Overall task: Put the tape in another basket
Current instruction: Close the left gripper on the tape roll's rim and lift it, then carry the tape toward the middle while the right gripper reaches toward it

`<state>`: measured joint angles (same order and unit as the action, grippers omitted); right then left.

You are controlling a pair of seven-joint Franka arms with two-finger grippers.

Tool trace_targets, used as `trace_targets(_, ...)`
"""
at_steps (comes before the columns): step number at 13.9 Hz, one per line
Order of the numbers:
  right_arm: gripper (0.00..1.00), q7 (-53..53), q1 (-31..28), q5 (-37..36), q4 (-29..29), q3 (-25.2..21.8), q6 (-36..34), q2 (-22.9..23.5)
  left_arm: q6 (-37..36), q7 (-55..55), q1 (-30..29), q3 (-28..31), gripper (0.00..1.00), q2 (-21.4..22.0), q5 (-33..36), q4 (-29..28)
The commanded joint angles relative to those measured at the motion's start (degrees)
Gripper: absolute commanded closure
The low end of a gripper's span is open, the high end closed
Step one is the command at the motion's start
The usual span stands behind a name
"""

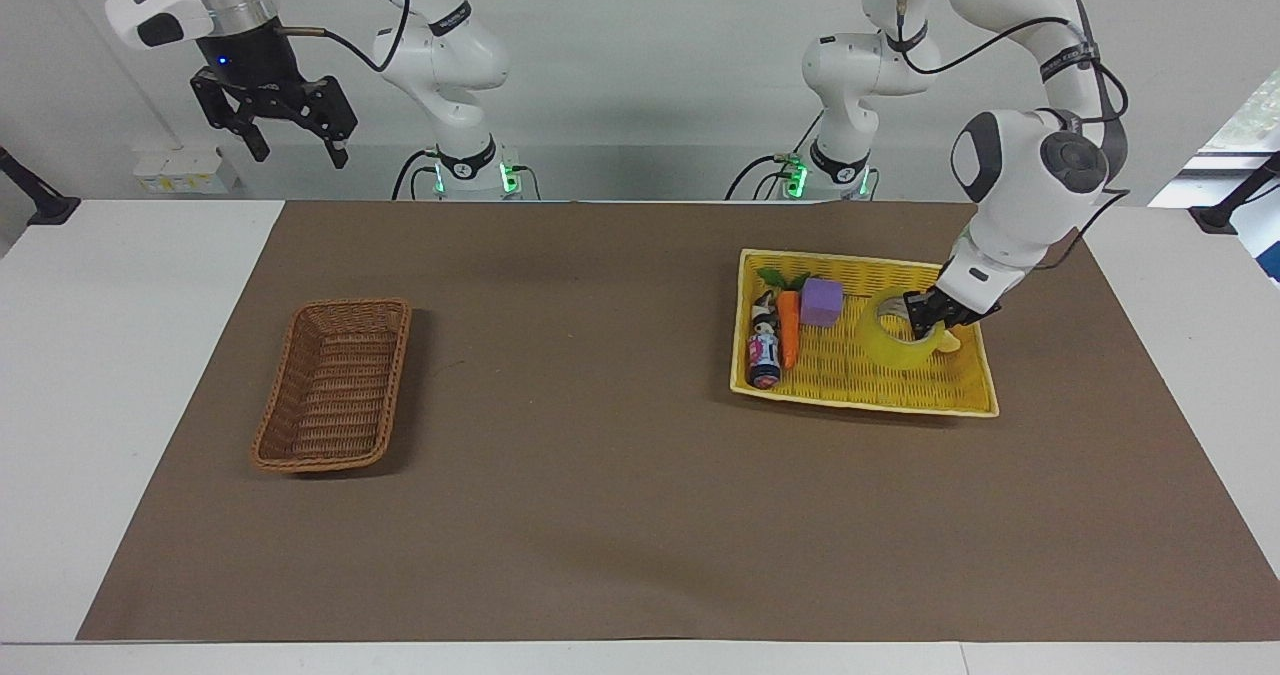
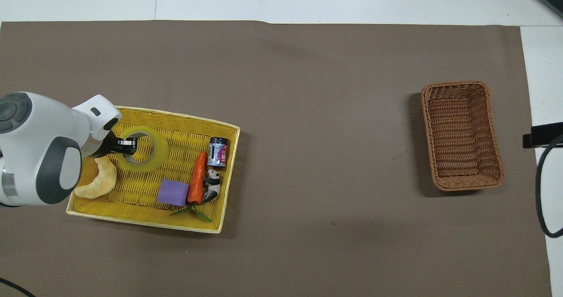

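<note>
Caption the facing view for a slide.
Left gripper lifts the tape roll from the yellow basket; brown wicker basket waits.

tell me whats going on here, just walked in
The left arm's pincer is shut on the wall of the tape, one finger inside the ring, and holds it tilted over the yellow basket. A carrot, a purple block, a small can and a crescent toy lie in that basket. The brown wicker basket, toward the right arm's end of the table, holds nothing. The right pincer waits open, raised near its base.
</note>
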<state>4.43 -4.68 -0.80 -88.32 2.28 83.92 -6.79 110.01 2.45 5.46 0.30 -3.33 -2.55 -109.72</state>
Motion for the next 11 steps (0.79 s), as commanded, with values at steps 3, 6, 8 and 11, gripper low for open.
trace_targets(3, 0.0, -1.18, -0.42, 0.18, -1.07, 0.09, 0.72, -0.94, -6.83, 3.5, 2.88, -1.78, 1.0, 1.75, 0.0, 4.34)
trace_targets(6, 0.0, -1.18, -0.42, 0.18, -1.07, 0.09, 0.72, -0.94, -7.26, 12.55, 8.68, -1.79, 1.0, 2.19, -0.69, 4.51)
trace_targets(8, 0.0, -1.18, -0.42, 0.27, -1.07, 0.09, 0.72, -0.94, -6.4, 15.91, 11.49, -1.88, 1.0, 2.28, -6.99, 4.6)
trace_targets(11, 0.0, -1.18, -0.42, 0.18, -1.07, 0.09, 0.72, -0.94, 0.87, 16.62, 16.32, -1.88, 1.0, 2.28, -13.52, 4.16)
